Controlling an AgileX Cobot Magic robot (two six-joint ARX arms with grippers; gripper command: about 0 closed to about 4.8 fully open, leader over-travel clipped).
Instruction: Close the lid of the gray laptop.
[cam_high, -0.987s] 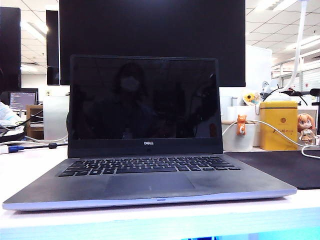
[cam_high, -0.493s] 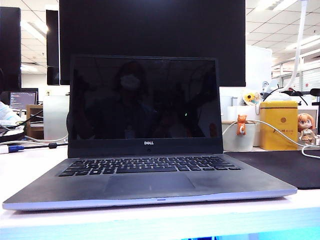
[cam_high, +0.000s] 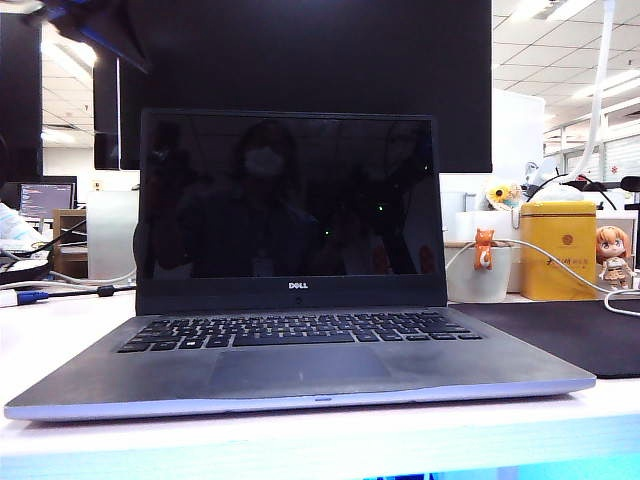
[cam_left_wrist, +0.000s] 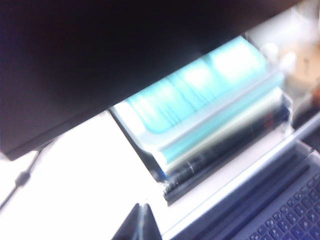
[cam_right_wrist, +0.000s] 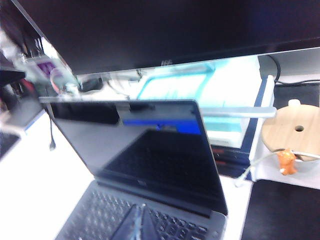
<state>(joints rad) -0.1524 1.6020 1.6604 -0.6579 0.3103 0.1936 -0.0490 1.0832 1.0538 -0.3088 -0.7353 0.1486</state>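
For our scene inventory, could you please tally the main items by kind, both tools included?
Laptops: 1, gray laptop, lid open
Monitors: 1, large black monitor
Figurines: 2, orange cat, doll
Tins: 1, yellow tin
Mats: 1, black mat
Tools: 2, left tool by the lid's top edge, right tool above the keyboard, both shut
Total: 8

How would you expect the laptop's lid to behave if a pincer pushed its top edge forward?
The lid stands near upright on a rear hinge, so it would probably swing down stiffly rather than flex. Its glossy screen looks slippery and scratch-prone. The gray laptop lies wide and flat, so tipping seems unlikely. Both pincers are shut.
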